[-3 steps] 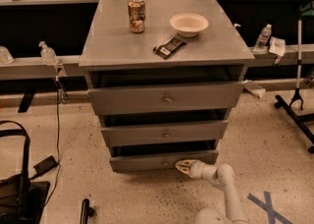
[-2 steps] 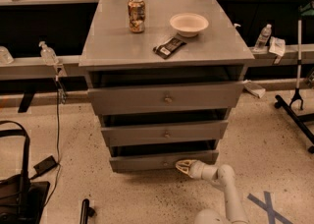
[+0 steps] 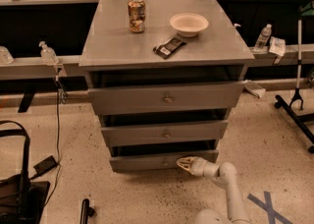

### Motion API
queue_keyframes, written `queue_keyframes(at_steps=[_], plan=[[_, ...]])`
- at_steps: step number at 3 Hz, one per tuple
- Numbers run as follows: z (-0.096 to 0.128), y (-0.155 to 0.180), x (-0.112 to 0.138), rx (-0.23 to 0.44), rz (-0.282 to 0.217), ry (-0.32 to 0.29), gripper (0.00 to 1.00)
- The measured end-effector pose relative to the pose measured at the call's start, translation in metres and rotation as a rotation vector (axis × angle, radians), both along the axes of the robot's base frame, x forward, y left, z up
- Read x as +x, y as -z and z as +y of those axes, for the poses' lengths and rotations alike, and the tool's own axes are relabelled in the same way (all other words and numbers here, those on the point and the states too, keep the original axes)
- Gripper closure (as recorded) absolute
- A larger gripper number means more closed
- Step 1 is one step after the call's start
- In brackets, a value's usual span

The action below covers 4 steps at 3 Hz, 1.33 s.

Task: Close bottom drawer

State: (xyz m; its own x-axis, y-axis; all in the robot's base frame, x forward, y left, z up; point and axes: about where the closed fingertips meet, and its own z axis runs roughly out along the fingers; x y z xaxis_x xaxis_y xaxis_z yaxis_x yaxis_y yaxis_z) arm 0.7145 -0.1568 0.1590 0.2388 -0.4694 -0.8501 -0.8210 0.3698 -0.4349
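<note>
The bottom drawer (image 3: 142,162) is the lowest and slimmest of three grey cabinet drawers. It stands a little way out, with a dark gap above its front panel. Its small centre knob is next to the gripper tip. My gripper (image 3: 182,163) reaches in from the lower right on a white arm (image 3: 223,179) and its tip is against the drawer front, right of centre. The middle drawer (image 3: 165,133) and the top drawer (image 3: 167,98) stand slightly out too.
On the cabinet top (image 3: 117,46) stand a can (image 3: 136,15), a white bowl (image 3: 189,23) and a dark snack bar (image 3: 169,47). A black bag (image 3: 17,196) lies on the floor at left. A stand base (image 3: 294,115) is at right. Blue tape (image 3: 267,207) marks the floor.
</note>
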Motion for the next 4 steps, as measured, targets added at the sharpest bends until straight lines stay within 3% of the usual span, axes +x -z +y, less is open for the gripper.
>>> queue_keyframes(at_steps=[2,4], plan=[[-0.007,-0.002,0.014,-0.020,-0.005,0.040,1.00],[-0.014,0.004,0.000,0.004,0.021,0.041,1.00]])
